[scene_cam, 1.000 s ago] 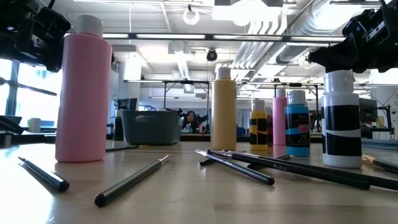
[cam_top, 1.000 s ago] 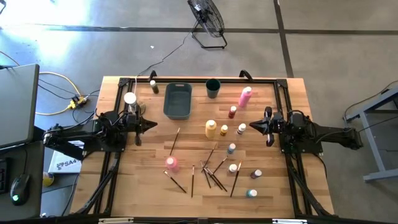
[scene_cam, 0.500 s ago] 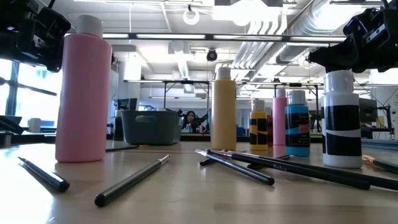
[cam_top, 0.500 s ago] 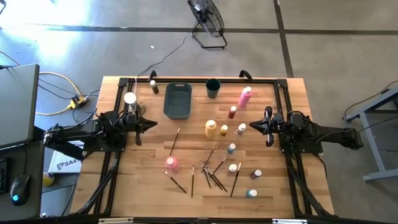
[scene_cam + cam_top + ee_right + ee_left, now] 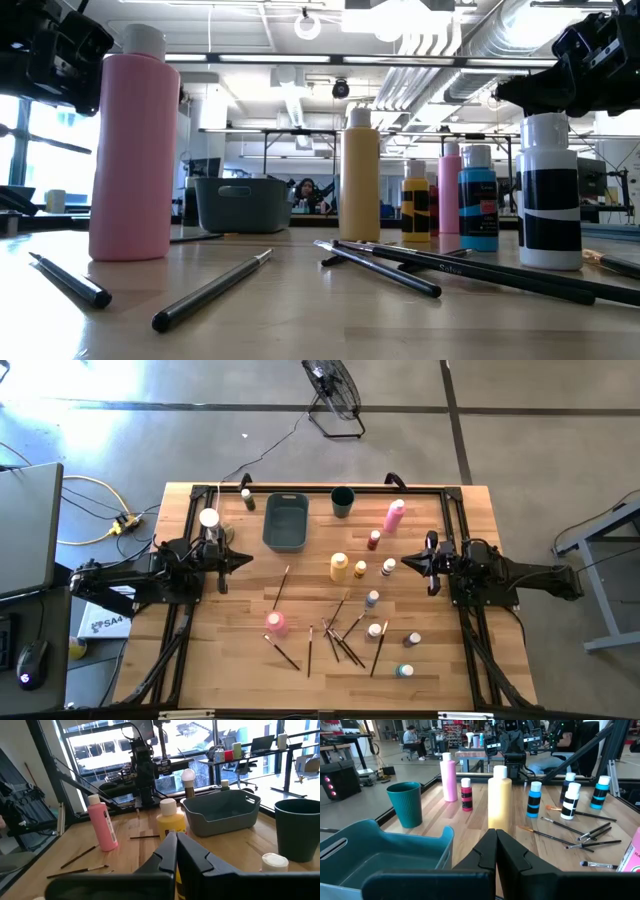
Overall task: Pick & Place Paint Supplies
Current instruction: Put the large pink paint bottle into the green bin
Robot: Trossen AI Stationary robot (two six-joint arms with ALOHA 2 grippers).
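A: Report the state of the left gripper.

B: Its jaws are fully closed, tip against tip, with nothing between them. It hangs over the left side of the worktop, just beside the grey bin, and touches no object.

A: And the right gripper?

B: Same condition. The jaws are pressed together and empty, above the right side of the worktop, pointing toward the centre. The small white-capped bottle stands just beside its tip, not in contact.

A: Location of the paint supplies?

B: All rest on the worktop between the two arms. The tall yellow bottle stands near the centre, with a small yellow bottle just beside it. One tall pink bottle stands toward the far right, near the green cup; a second pink bottle stands nearer the front left. The paintbrushes lie scattered across the front centre, several crossing one another. Further small bottles stand apart at the front right.
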